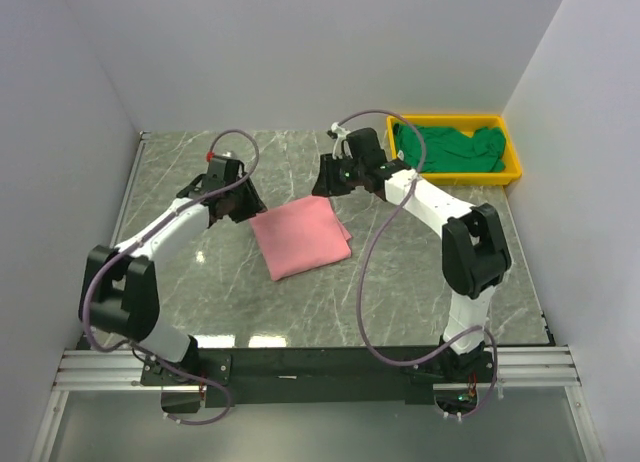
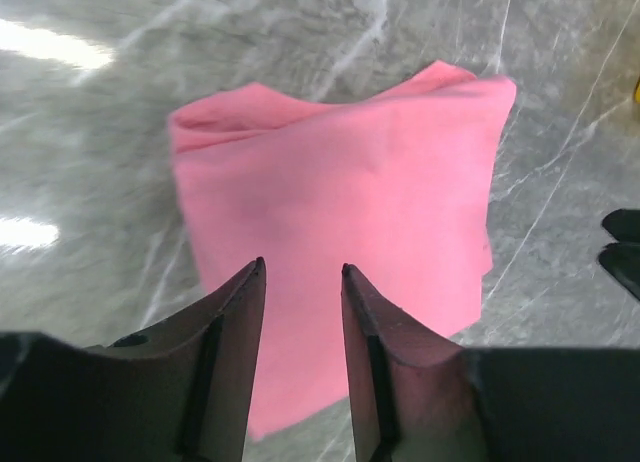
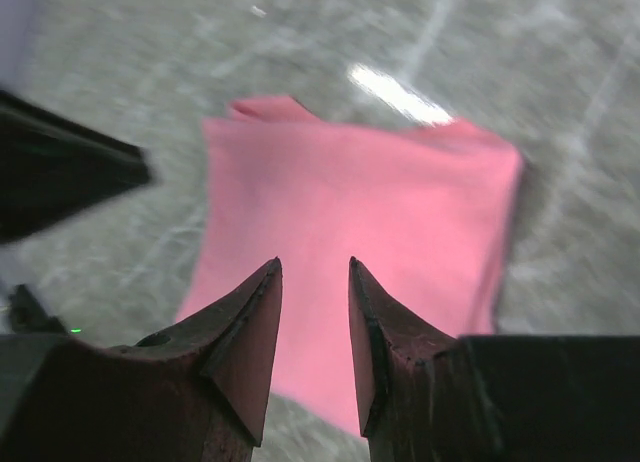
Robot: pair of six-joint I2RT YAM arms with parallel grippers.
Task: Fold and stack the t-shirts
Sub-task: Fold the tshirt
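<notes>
Both arms are seen stretched from the near edge of the tabletop (image 1: pixel 200 282), elbows bent, wrists turned inward. The pink t-shirt (image 1: pixel 300 238) is found folded flat at the centre. The left gripper (image 2: pixel 302 268) is poised by its left side, jaws partly parted, nothing held. The right gripper (image 3: pixel 315 262) is poised at its far right corner, likewise parted and empty. In the far right corner, the dark green t-shirt (image 1: pixel 450 148) is seen bunched inside the yellow tray (image 1: pixel 455 118)

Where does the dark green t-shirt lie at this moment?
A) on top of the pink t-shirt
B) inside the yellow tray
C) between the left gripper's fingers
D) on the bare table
B: the dark green t-shirt lies bunched inside the yellow tray, apart from the folded pink t-shirt.
</notes>
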